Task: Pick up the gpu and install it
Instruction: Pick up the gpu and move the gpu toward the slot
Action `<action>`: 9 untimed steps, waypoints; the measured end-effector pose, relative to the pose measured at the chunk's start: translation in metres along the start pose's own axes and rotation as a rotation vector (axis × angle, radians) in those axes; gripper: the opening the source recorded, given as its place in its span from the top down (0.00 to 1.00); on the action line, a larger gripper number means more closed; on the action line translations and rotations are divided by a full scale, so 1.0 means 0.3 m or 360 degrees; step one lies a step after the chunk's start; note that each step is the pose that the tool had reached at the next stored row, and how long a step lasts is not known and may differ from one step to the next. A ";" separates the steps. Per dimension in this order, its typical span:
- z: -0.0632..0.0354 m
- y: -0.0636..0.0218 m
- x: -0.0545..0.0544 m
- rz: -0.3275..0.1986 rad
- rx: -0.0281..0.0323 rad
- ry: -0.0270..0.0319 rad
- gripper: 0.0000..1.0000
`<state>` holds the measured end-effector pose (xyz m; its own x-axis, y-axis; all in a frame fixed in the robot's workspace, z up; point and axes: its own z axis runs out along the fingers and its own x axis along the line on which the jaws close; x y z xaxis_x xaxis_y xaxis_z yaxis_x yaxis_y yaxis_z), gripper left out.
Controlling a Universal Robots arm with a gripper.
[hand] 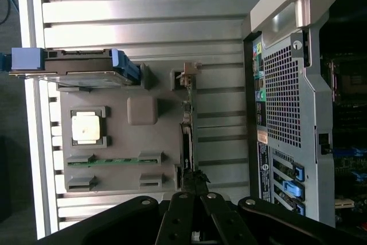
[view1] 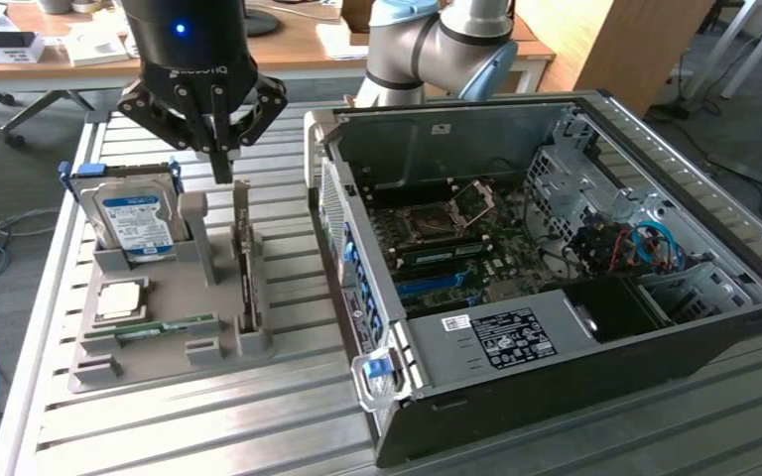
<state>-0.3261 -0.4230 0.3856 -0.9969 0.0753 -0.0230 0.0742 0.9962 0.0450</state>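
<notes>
Reference: clock positions were read in the exterior view, centred on the gpu.
Gpu: the gpu point(view1: 245, 268) stood on edge in its slot of the grey parts holder point(view1: 209, 286), untouched, with its top edge free.
Gripper: the gripper point(view1: 225, 171) hung at 12 o'clock, just above the card's far end, fingers pressed together and holding nothing.
Step in hand: approach for the pick-up, by judgement; nothing was lifted or installed.
Next move calls for: fingers parted enough to straddle the thin top edge, then a descent square to the card; a judgement only.
Neighbours: hard drive point(view1: 136, 220) at 10 o'clock, processor point(view1: 119, 297) at 9, memory stick point(view1: 170, 325) at 8, all in the same holder and apart from the card.
Edges: the holder's raised posts flanked the card closely; the computer case point(view1: 554, 397) stood near at 3 o'clock.
Open room: space above the card was free; bare slatted table point(view1: 222, 416) lay between holder and case; the case lay open, motherboard point(view1: 447, 248) exposed.
</notes>
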 end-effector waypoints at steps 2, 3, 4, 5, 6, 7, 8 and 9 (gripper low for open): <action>0.000 0.000 0.000 0.0000 0.00000 0.00000 0.89; 0.000 0.000 0.000 0.0000 0.00000 0.00001 0.89; 0.000 0.000 0.000 0.0000 0.00001 0.00000 0.89; 0.000 0.000 0.000 0.0000 0.00000 0.00000 0.89; 0.000 0.000 0.000 0.0000 0.00000 0.00001 0.89; 0.000 0.000 0.000 0.0000 0.00000 0.00001 0.89; 0.000 0.000 0.000 0.0000 0.00000 0.00000 0.89; 0.000 0.000 0.000 0.0000 0.00000 0.00000 0.89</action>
<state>-0.3261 -0.4230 0.3857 -0.9969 0.0753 -0.0230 0.0742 0.9962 0.0451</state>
